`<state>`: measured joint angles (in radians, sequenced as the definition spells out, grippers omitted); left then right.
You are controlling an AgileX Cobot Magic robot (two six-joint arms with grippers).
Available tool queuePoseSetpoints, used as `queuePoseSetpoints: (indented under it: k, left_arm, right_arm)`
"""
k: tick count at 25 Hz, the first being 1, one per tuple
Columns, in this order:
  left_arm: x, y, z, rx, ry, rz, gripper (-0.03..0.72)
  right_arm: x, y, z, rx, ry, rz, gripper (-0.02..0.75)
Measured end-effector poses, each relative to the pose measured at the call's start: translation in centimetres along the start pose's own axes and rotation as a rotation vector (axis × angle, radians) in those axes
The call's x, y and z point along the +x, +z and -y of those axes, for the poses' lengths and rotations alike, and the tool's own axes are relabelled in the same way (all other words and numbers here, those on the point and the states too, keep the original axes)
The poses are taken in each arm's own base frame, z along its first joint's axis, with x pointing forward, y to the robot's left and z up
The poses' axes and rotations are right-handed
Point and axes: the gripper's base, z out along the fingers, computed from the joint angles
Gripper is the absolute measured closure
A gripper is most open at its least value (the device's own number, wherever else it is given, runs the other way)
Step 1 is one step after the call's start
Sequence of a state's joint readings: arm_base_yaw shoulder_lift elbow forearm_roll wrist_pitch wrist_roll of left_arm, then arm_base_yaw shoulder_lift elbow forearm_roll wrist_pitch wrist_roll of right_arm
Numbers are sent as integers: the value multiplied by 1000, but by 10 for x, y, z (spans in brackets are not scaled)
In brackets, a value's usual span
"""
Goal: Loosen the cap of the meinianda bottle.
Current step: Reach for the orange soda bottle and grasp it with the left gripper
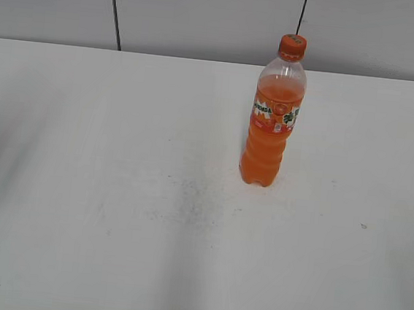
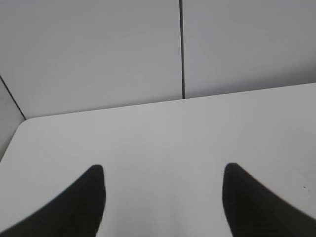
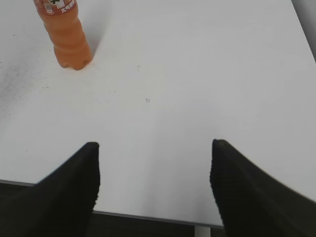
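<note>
The left gripper (image 2: 163,197) was spread wide, dark fingers (image 2: 84,207) at 7 and 5 o'clock in its wrist view. The right gripper (image 3: 154,182) was likewise agape, holding nothing. Neither arm showed in the exterior view.

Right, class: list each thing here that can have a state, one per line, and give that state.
meinianda bottle: upright on the table, mostly full, untouched.
cap: on the bottle's neck.
left gripper: open, holding nothing, over bare table.
right gripper: open, holding nothing, away from the bottle.
</note>
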<state>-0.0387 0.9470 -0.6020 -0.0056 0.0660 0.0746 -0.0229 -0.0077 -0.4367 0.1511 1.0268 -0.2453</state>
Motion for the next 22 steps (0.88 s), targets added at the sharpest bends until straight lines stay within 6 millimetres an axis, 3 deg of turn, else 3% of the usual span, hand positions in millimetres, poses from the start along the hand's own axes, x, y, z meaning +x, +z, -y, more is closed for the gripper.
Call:
queuePoseSetpoints:
  k: [11, 17, 22]
  left_arm:
    - [14, 107, 18, 118, 128, 22, 233]
    - [21, 153, 60, 577, 63, 185, 233]
    - [33, 184, 85, 920, 177, 169, 235]
  right_arm:
    - [0, 0, 0, 0, 0, 0, 213]
    - [0, 0, 0, 0, 0, 0, 213]
    - [0, 0, 0, 0, 0, 0, 213]
